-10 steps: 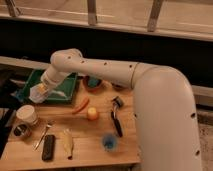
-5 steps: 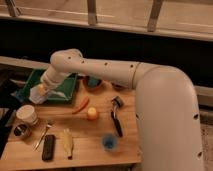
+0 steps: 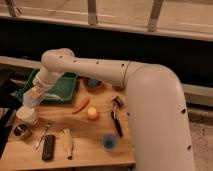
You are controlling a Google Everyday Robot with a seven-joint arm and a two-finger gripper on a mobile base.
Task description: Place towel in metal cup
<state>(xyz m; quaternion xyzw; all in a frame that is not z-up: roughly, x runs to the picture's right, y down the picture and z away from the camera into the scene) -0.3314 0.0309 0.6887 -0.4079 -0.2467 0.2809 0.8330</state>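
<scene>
I have the gripper [image 3: 33, 97] clamped tight on the towel [image 3: 30, 101], which hangs just above the white cup [image 3: 27, 115]. The metal cup [image 3: 21, 131] sits beside it, nearer the table edge; it looks empty, so I carry on.

You've got one view: high behind the arm [image 3: 125, 80], looking down at the wooden table [image 3: 90, 145]; gripper [image 3: 32, 97] sits far left.

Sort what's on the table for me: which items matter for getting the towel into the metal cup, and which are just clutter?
Job items:
- towel, held in the shut end effector, above the table's left end
- metal cup

Lying about:
- white cup
- green tray
- carrot
- blue cup
- brush
- remote
</scene>
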